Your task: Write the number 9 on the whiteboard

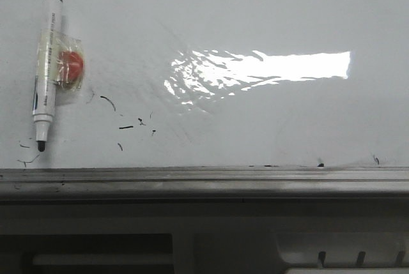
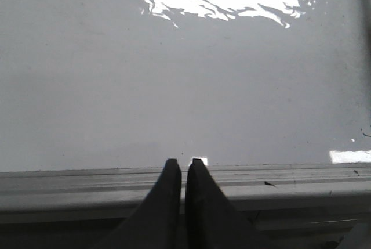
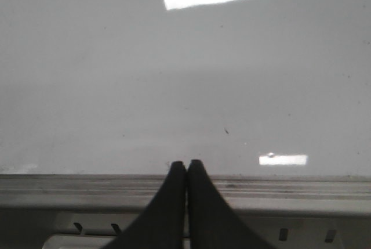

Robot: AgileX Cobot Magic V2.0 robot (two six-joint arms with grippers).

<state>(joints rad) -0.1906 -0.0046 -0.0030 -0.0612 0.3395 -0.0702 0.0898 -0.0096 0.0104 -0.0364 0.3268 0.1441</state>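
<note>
The whiteboard [image 1: 268, 121] stands upright, glossy white with a bright glare patch [image 1: 268, 66]. A white marker pen [image 1: 46, 69] with a black tip is at its left, taped to a red round piece [image 1: 72, 65]. No drawn 9 shows on the board, only small black scribbles [image 1: 124, 124] beside the pen. My left gripper [image 2: 184, 163] is shut and empty over the grey ledge [image 2: 290, 182]. My right gripper [image 3: 186, 163] is shut and empty over the ledge [image 3: 290, 186]. Neither gripper shows in the front view.
The grey metal ledge [image 1: 204, 181] runs along the board's bottom edge. Below it is a grey housing with slots [image 1: 358, 258]. A few black specks [image 1: 321, 164] sit near the ledge on the right.
</note>
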